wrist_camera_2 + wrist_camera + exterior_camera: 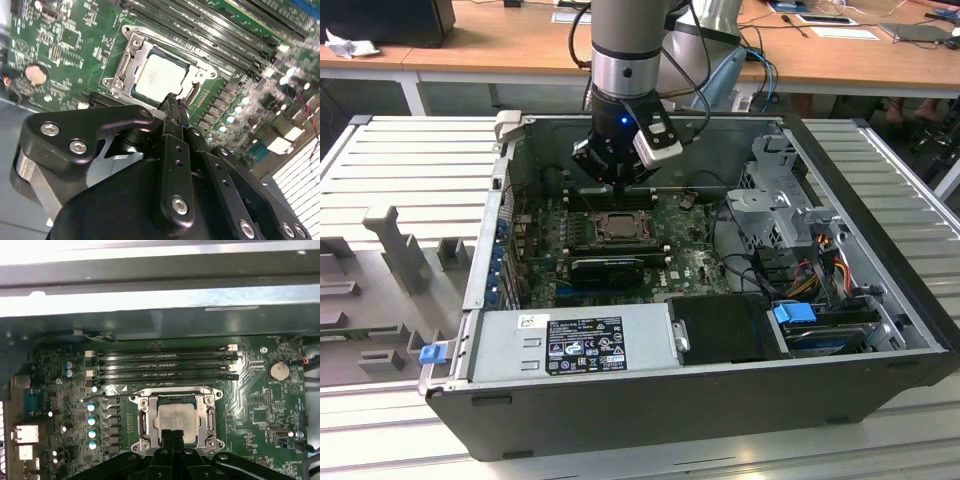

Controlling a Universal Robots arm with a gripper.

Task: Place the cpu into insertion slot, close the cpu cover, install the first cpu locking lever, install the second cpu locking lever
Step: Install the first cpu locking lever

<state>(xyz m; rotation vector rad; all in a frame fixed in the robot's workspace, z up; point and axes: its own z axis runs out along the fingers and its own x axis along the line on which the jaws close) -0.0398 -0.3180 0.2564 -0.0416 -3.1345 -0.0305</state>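
Gripper (172, 100) nearest the lens: two black fingers pressed together, nothing held, tips at one edge of the single cpu (175, 417); whether they touch it cannot be told. The cpu lies flat, silver face up, in the one insertion slot (176, 400), with the one cpu cover (144, 412) folded down around it. Beyond, on the green motherboard (260, 400): four long memory slots (160, 361) side by side, and one coin cell (278, 371).

Soft overhead room light fills the open computer case (720, 400), and its motherboard (692, 262) lies in mild shade below the arm (625, 40). In the first wrist view the case wall (160, 301) burns out white. In the second wrist view the cpu (160, 77) glares pale.
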